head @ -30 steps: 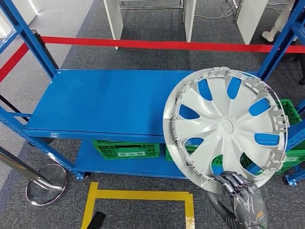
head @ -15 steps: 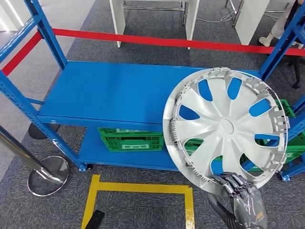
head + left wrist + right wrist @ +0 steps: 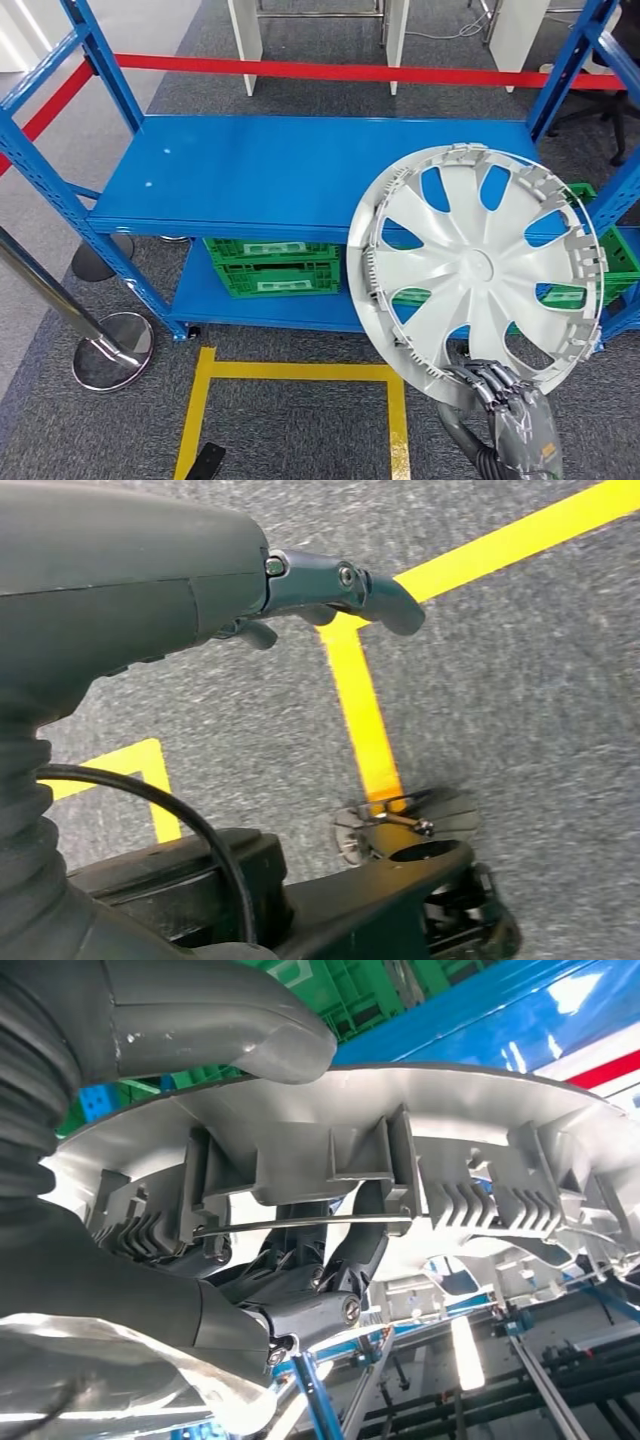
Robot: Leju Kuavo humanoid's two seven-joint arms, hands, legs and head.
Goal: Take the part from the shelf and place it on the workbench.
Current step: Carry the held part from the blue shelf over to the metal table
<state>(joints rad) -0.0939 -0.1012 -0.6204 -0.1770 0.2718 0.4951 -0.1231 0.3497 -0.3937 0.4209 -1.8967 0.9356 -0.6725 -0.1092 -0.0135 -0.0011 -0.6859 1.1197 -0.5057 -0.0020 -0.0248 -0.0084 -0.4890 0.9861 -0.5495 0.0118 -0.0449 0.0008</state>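
The part, a silver-grey plastic wheel cover w/ curved spokes, open slots and a ring of clips + wire hoop on its back, is off the shelf, held up in front of it, tilted, back side toward the head cam. The right hand grips its lower rim, fingers hooked behind the wire. The left hand hangs over the floor, holding nothing, fingers loosely apart. Judged step: carry to workbench. The one-point rim grip prob lets it swing, so it should keep the wrist steady, turn slowly, and clear the shelf post.
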